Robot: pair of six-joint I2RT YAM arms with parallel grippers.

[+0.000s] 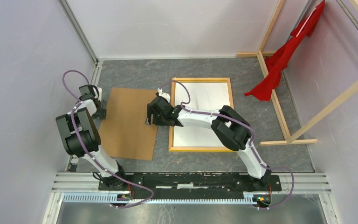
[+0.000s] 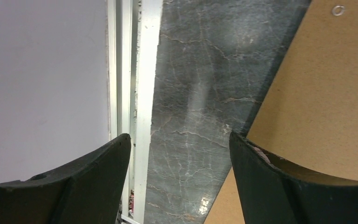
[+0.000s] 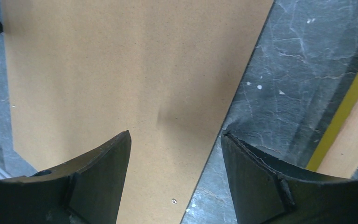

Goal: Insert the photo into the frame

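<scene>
The frame [image 1: 200, 80] lies flat at the table's middle right, its light wood back up. The photo [image 1: 205, 100] lies inside it, white reverse up. My right gripper [image 1: 149, 115] is open and empty, left of the frame, over the right edge of a brown backing sheet [image 1: 130, 123]. In the right wrist view its jaws [image 3: 175, 134] straddle that sheet's edge [image 3: 121, 60], and the frame's yellow side [image 3: 349, 100] shows at the right. My left gripper [image 1: 101, 113] is open and empty at the sheet's left edge. In the left wrist view it [image 2: 179, 136] hangs over bare table beside the sheet [image 2: 326, 93].
Bare wooden beams [image 1: 279, 107] with a red cloth [image 1: 284, 60] stand at the back right. White walls close in the left, back and right. An aluminium rail [image 2: 142, 93] runs along the left wall beside my left gripper.
</scene>
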